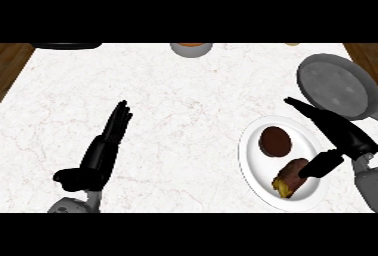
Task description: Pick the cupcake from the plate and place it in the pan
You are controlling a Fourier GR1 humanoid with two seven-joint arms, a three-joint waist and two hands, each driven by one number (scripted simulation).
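A white plate (255, 170) lies at the counter's right. On it sit a round dark-brown cupcake (275, 141) and, nearer me, a reddish-brown piece of food with a yellow end (290, 181). My right hand (343, 135) hangs over the plate's right rim, open. Its fingers point up-left past the pan, and its thumb (322, 165) reaches down onto the reddish piece. The cupcake lies just left of the hand, untouched. The grey round pan (332, 82) sits beyond the plate at the far right. My left hand (105, 147) rests open at the lower left, fingers straight.
A grey bowl with orange contents (192, 48) stands at the far edge, middle. A dark object (66, 45) shows at the top left and a small pale one (293, 44) at the top right. Wooden floor (11, 62) borders both sides of the counter.
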